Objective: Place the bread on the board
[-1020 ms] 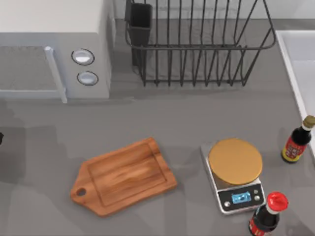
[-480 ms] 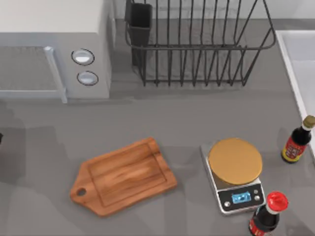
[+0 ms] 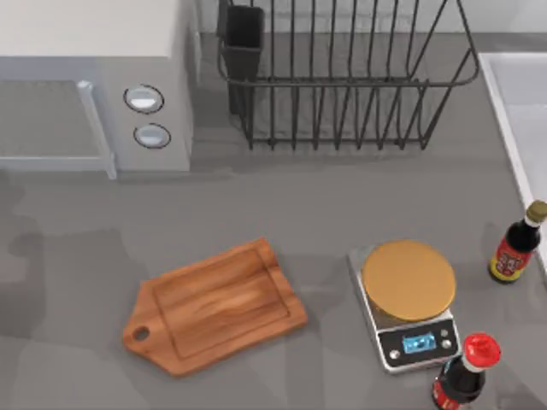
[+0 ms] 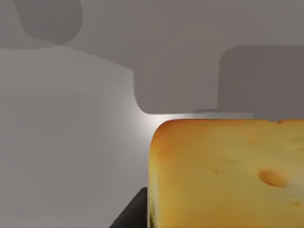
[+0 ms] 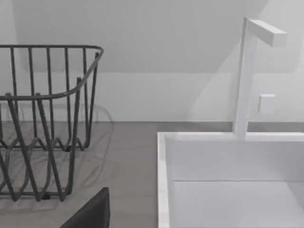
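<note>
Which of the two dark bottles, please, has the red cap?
The bottle at the table's front edge, just below the scale, has the red cap. The other bottle, farther right beside the sink, has a tan cap.

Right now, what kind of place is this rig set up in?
Most likely a kitchen counter, rendered in simulation. A microwave and a wire dish rack stand at the back, a white sink with a faucet sits at the right, and a cutting board and kitchen scale lie in front.
</note>
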`<move>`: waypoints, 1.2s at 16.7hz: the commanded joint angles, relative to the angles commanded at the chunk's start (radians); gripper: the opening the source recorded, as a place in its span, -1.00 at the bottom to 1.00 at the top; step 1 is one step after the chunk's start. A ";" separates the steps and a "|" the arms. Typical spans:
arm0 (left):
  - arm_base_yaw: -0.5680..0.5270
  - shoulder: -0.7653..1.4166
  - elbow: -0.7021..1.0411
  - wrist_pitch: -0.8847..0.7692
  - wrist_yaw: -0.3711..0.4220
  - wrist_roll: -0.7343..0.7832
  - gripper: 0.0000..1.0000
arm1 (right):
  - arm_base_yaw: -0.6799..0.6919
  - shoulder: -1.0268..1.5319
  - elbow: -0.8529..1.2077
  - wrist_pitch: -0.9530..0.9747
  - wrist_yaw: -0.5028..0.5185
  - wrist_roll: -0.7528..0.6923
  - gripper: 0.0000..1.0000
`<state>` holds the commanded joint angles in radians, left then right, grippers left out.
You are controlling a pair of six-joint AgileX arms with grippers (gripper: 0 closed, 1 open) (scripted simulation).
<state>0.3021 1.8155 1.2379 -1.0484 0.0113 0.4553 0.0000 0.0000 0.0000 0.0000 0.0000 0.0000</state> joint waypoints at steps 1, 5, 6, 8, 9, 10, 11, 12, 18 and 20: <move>-0.008 -0.010 0.033 -0.033 -0.004 -0.010 -1.00 | 0.000 0.000 0.000 0.000 0.000 0.000 1.00; -0.036 -0.023 0.137 -0.105 -0.011 -0.074 -1.00 | 0.000 0.000 0.000 0.000 0.000 0.000 1.00; -0.037 -0.023 0.143 -0.109 -0.011 -0.080 -1.00 | 0.000 0.000 0.000 0.000 0.000 0.000 1.00; -0.037 -0.023 0.143 -0.109 -0.011 -0.080 -1.00 | 0.000 0.000 0.000 0.000 0.000 0.000 1.00; -0.033 -0.019 0.140 -0.106 -0.011 -0.077 -1.00 | 0.000 0.000 0.000 0.000 0.000 0.000 1.00; -0.033 -0.019 0.140 -0.106 -0.011 -0.077 -1.00 | 0.000 0.000 0.000 0.000 0.000 0.000 1.00; -0.036 -0.024 0.139 -0.106 -0.012 -0.087 -1.00 | 0.000 0.000 0.000 0.000 0.000 0.000 1.00; -0.042 -0.033 0.138 -0.105 -0.013 -0.106 -1.00 | 0.000 0.000 0.000 0.000 0.000 0.000 1.00; -0.159 -0.128 0.151 -0.072 -0.020 -0.446 -1.00 | 0.000 0.000 0.000 0.000 0.000 0.000 1.00; -0.228 -0.153 0.160 -0.050 -0.019 -0.640 -1.00 | 0.000 0.000 0.000 0.000 0.000 0.000 1.00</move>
<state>0.0741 1.6625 1.3975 -1.0988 -0.0079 -0.1845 0.0000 0.0000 0.0000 0.0000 0.0000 0.0000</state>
